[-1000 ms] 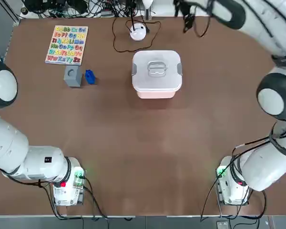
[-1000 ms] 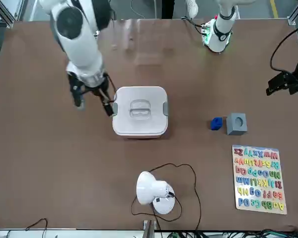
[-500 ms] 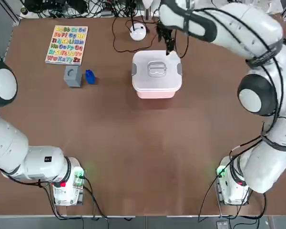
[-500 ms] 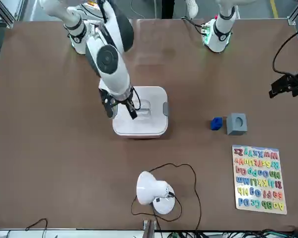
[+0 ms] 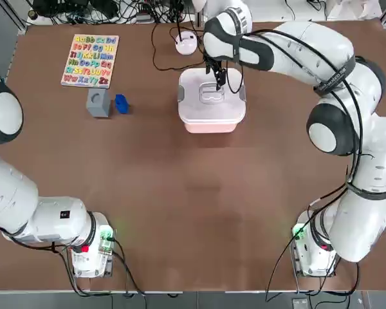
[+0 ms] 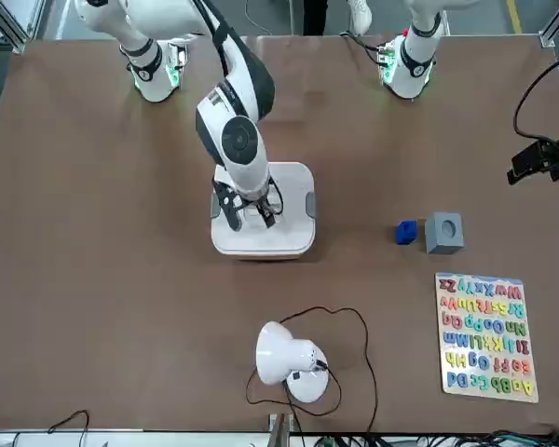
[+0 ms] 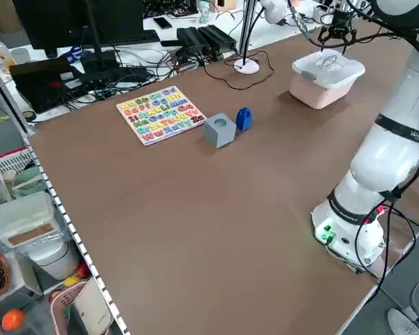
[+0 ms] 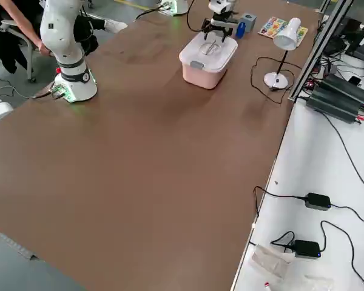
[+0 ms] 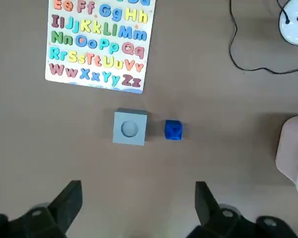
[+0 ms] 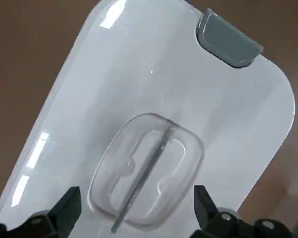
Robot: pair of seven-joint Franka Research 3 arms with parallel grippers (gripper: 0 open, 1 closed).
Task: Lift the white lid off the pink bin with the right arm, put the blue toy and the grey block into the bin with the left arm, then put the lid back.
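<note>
The white lid [image 10: 223, 114], rounded-square with a clear handle and grey side clips, sits closed on the pale pink bin [image 5: 209, 127]. The small blue toy [image 9: 173, 130] lies beside the larger grey block [image 9: 130, 127], both on the desk [image 5: 174, 193].

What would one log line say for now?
right gripper: fingers open above lid | lid: on pink bin | blue toy, grey block: on table

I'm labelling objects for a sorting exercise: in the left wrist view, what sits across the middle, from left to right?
Grey block → blue toy → pink bin
</note>
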